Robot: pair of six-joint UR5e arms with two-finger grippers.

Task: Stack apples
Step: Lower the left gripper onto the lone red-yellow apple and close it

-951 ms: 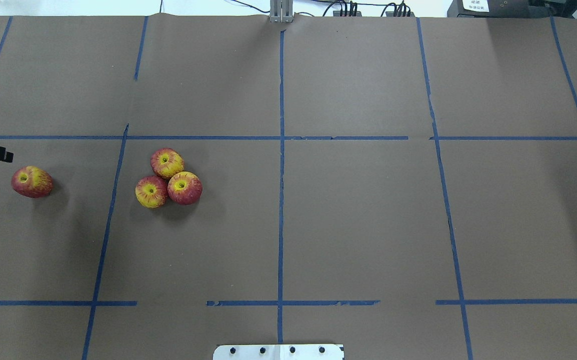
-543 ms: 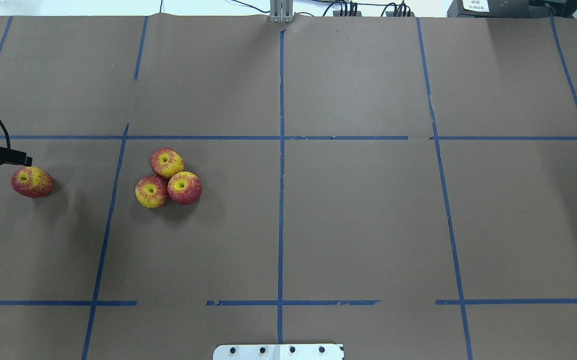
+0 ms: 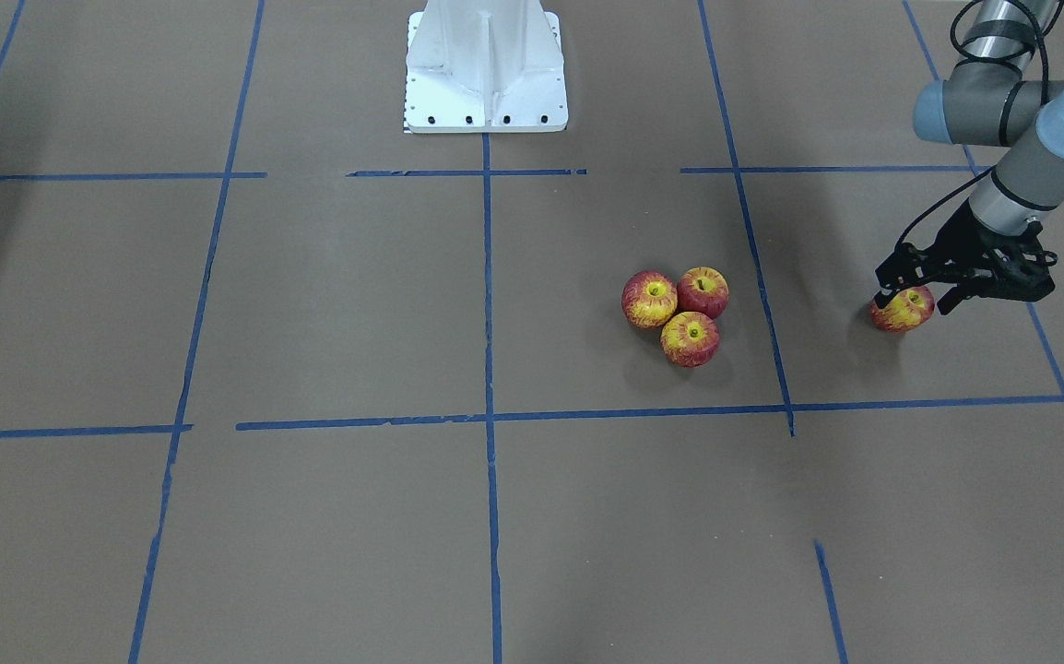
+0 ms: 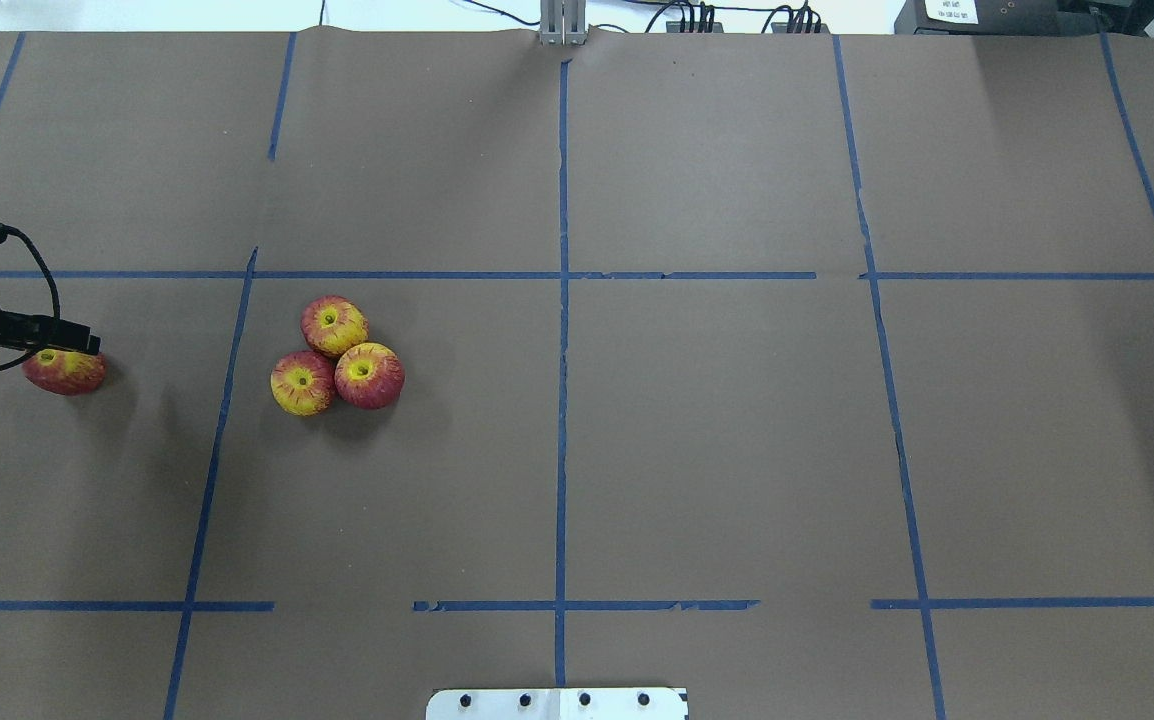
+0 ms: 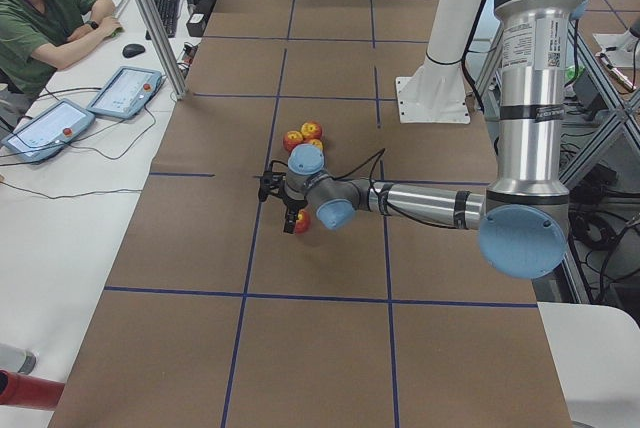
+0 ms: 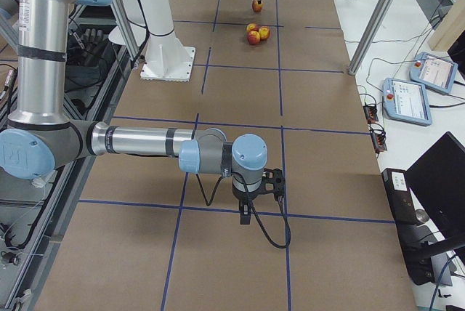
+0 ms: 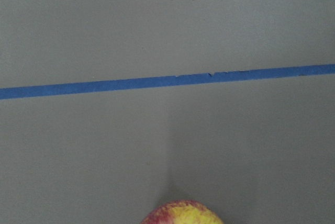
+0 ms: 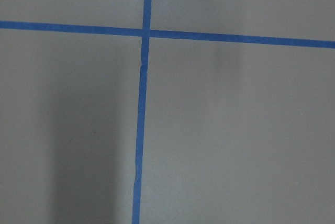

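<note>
Exterior front-facing shows you the left jaws spread open over the lone apple (image 3: 901, 314) on the table (image 3: 311, 304), well apart from three touching apples (image 3: 690, 338); right jaws, you cannot tell.

A cluster of three apples (image 4: 337, 355) sits on the surface (image 4: 717, 430), all touching: two side by side and one behind them, farther from the robot. Well apart from the cluster, to the robot's left, lies the fourth apple (image 4: 67, 374). The left hand (image 3: 910, 302) hangs over it, one finger on each side. The right hand (image 6: 247, 216) is far off to the cluster's right.
</note>
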